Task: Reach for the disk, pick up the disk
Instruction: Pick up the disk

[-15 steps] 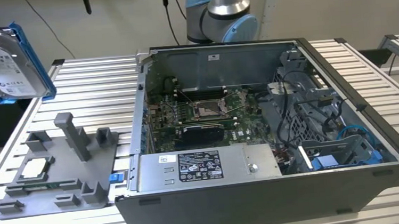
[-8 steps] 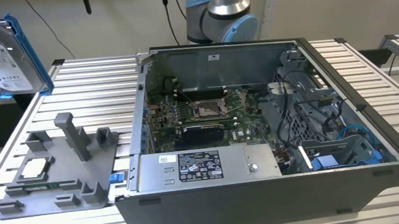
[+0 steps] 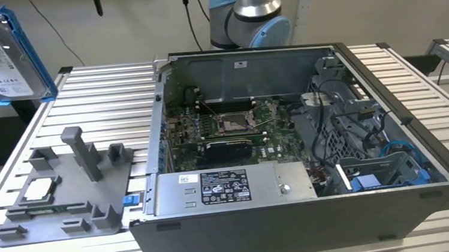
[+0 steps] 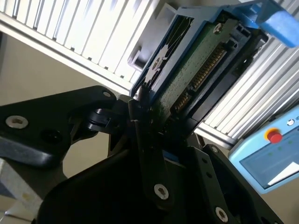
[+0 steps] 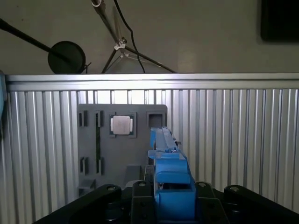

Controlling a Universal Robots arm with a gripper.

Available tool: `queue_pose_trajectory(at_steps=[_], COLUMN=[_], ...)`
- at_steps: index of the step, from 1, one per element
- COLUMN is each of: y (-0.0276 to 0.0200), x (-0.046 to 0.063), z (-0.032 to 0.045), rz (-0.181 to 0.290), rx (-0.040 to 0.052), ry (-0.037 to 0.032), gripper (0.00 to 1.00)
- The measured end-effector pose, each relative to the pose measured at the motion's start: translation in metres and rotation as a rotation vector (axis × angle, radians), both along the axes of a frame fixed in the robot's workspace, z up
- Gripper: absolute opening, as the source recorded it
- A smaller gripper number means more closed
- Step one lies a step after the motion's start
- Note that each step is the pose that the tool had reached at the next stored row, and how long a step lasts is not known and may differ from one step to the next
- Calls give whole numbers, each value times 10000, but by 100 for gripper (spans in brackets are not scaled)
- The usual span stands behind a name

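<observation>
The disk (image 3: 2, 56) is a silver drive with a white label and blue rails. In the exterior view it hangs high in the air, above the table's far corner on that view's left. In the second wrist view my gripper (image 4: 161, 119) is shut on the disk (image 4: 196, 70), whose green circuit-board side faces the camera. A black finger (image 4: 139, 116) presses against its edge. The first wrist view shows the disk (image 5: 169, 168) edge-on, its blue rail rising from the gripper (image 5: 173, 198), high over the grey fixture.
An open computer case (image 3: 444, 169) takes up the middle and right of the ribbed metal table (image 3: 102, 93). A grey fixture plate (image 3: 93, 196) holding a small square chip (image 3: 39, 189) lies on the left. The arm's base (image 3: 248, 16) stands behind the case. A blue pendant (image 4: 266, 158) lies off the table.
</observation>
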State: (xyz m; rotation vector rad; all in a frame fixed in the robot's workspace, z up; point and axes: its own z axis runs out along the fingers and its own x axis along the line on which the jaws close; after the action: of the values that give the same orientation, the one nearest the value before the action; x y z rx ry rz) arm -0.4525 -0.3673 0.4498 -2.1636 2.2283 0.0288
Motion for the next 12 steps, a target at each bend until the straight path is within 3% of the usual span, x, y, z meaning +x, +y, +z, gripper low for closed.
queue_pose_trajectory(at_steps=[12], y=[0], x=[0], z=[192], rz=[0], rx=[0], ry=[-4], gripper=[0])
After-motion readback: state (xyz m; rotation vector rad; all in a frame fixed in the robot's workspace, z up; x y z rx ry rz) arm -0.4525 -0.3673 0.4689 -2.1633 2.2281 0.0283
